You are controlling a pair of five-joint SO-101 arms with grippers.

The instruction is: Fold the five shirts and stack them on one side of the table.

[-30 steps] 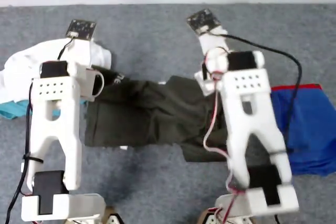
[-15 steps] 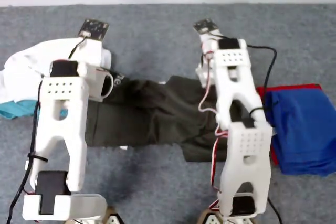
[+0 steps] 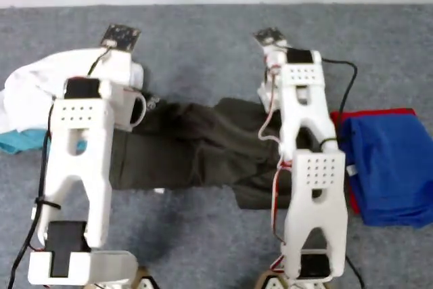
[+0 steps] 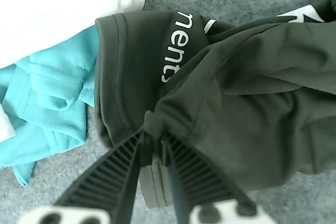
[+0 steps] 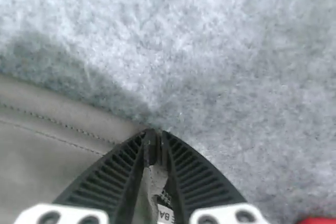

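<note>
A dark olive shirt (image 3: 196, 147) lies crumpled across the middle of the grey table, between the two arms. My left gripper (image 3: 143, 103) is at the shirt's left far corner. In the left wrist view, my left gripper (image 4: 153, 132) is shut on a bunched fold of the shirt (image 4: 252, 93) near its printed lettering. My right gripper (image 3: 265, 96) is at the shirt's right far edge. Seen from the right wrist, that gripper (image 5: 151, 139) is shut on the hem of the shirt (image 5: 47, 145), low over the carpet.
A white shirt (image 3: 34, 93) lies heaped at the far left, with a teal shirt (image 3: 20, 141) under its near side. A folded blue shirt (image 3: 392, 167) rests on a red one (image 3: 379, 112) at the right. Grey carpet (image 3: 203, 45) lies bare beyond the dark shirt.
The right arm swung from leaning toward the blue shirt to standing straight, its gripper staying at the dark shirt's far edge. The left arm shifted slightly right; the shirt's far edge stayed about where it was.
</note>
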